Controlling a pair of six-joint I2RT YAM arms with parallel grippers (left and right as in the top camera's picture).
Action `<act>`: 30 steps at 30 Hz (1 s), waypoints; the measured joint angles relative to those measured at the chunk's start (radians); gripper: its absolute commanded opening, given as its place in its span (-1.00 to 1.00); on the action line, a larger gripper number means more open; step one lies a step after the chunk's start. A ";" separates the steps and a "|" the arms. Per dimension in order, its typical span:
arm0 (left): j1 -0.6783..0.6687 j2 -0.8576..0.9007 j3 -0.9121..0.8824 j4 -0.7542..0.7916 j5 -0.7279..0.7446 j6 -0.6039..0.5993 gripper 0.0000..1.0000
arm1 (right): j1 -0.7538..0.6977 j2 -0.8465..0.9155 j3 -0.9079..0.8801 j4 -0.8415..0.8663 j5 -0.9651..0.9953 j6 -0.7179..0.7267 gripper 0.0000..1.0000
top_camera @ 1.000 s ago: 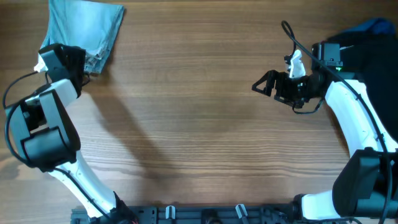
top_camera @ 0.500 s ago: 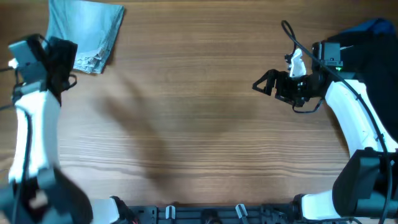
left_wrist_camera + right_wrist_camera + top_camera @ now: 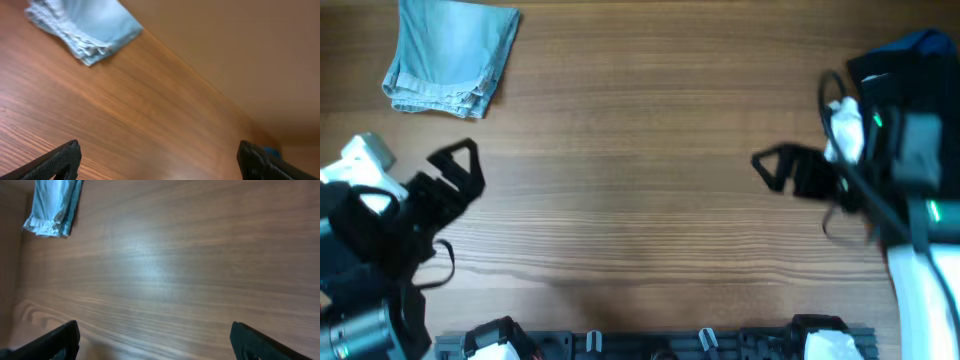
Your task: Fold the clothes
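Denim point(image 3: 448, 60) folded at far left, both grippers empty

Lies at the far-left corner of the table point(image 3: 640, 120): light blue, doubled into a compact stack, with layered, frayed edges along its near side. Rests flat on the wood, touching nothing else. From the left wrist: denim point(image 3: 90, 25) at top left, stacked edges facing the camera. From the right wrist: denim point(image 3: 52, 202) as a narrow strip in the top-left corner.

Nearer the front-left edge: left gripper point(image 3: 460, 200), blurred in the overhead view, well apart from the denim. From its own camera: left gripper point(image 3: 160, 162) spread wide, tips at opposite bottom corners, only wood between them.

At right: right gripper point(image 3: 772, 168), pointing toward the table's centre, likewise blurred overhead. From its own camera: right gripper point(image 3: 155, 340) gaping just as wide, gripping nothing, well apart from the denim.

At the far-right back corner: dark bundle point(image 3: 910, 50) with a blue edge, partly behind the right arm. Cannot tell what it is.
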 measured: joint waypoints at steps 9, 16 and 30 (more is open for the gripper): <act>0.000 0.006 0.000 -0.040 0.063 0.075 0.99 | 0.001 -0.489 -0.041 -0.137 0.220 0.096 0.99; 0.000 0.027 0.000 -0.040 0.068 0.079 1.00 | 0.001 -0.546 -0.052 -0.129 0.359 0.211 0.99; 0.000 0.026 0.000 -0.040 0.068 0.079 0.99 | 0.001 -0.546 -0.056 -0.129 0.386 0.287 0.99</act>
